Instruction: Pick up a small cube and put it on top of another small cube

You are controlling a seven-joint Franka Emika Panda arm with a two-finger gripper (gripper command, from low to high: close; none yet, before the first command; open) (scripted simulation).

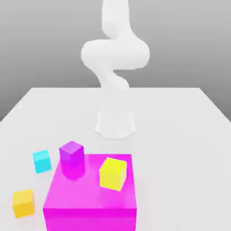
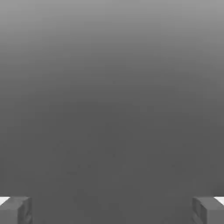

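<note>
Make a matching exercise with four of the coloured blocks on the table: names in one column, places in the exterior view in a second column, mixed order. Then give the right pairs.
Things:
1. small orange-yellow cube
2. cyan cube
3. purple cube
4. lemon-yellow cube

Places:
A. on top of the big magenta block, toward its right side
B. on the table, nearest the bottom left corner
C. at the magenta block's far left corner
D. on the table, just left of the purple cube

Pairs: 1-B, 2-D, 3-C, 4-A
</note>
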